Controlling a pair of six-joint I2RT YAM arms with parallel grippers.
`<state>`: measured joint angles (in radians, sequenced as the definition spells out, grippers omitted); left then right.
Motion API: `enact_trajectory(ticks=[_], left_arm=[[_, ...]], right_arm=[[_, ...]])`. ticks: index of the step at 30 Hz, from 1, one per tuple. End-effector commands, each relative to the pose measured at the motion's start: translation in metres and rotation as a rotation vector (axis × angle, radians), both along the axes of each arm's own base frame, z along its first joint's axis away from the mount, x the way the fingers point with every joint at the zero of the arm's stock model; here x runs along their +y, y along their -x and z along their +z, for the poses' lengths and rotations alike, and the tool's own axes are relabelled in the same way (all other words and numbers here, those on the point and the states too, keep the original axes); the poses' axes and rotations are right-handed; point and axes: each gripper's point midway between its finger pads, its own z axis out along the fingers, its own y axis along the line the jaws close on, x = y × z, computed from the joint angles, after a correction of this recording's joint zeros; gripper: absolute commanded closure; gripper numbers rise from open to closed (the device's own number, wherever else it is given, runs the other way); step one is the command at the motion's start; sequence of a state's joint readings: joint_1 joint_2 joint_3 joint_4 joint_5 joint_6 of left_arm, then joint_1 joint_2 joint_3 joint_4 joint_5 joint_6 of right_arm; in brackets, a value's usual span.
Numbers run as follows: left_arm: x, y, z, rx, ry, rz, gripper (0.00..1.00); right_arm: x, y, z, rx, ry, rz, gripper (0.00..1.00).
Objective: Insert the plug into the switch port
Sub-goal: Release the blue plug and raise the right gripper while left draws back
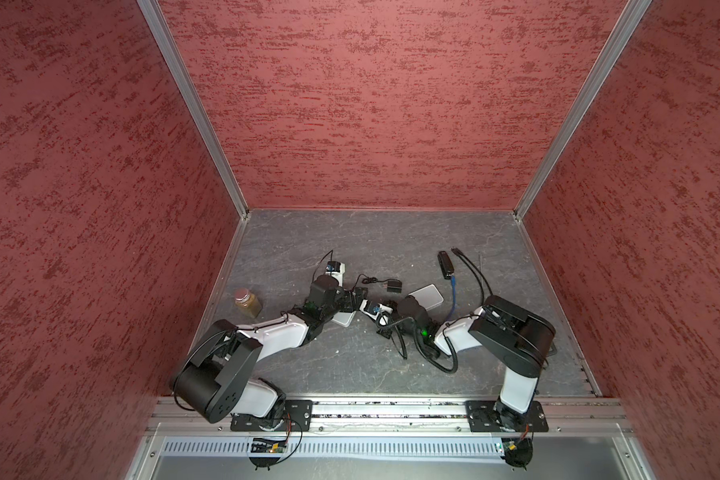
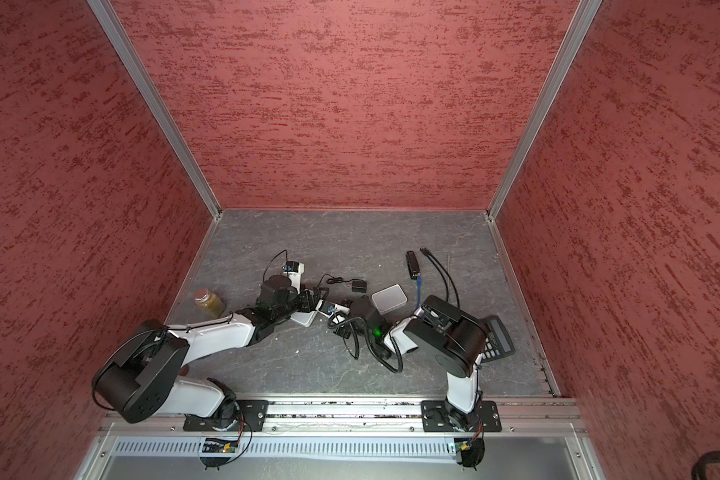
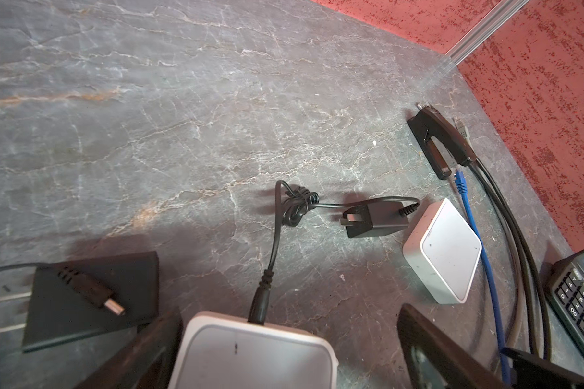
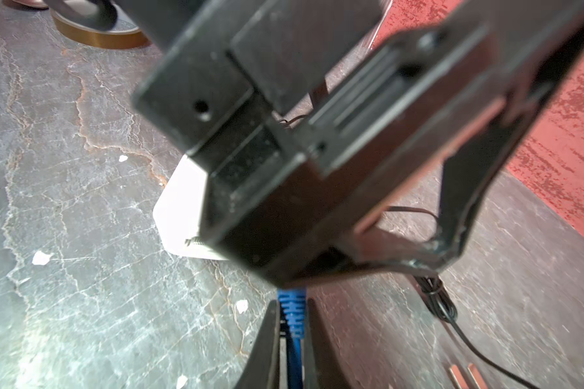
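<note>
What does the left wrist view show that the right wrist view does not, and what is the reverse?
Only the left wrist view shows a calculator, a second white box and a black power adapter. Only the right wrist view shows the right gripper, shut on the blue plug. Both show the white switch, the blue cable and the grey table.

Top pair overhead, same whole scene; wrist views close over tabletop (image 3: pixel 182 101).
</note>
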<state>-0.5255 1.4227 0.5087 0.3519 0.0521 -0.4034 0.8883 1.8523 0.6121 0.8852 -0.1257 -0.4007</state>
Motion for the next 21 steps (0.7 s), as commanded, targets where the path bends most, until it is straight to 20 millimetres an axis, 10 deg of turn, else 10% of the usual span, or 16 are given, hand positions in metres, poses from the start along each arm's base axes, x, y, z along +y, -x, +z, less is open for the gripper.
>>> enact_trajectory(ticks=[1, 21], left_arm=[[0.003, -0.002, 0.001, 0.0, 0.01, 0.014, 0.0], [0.015, 0.006, 0.029, -0.065, 0.006, 0.013, 0.0]], right_arm=[[0.001, 0.002, 0.001, 0.004, -0.029, 0.012, 1.0], [-0.012, -0.012, -0.023, 0.056, -0.024, -0.089, 0.92]])
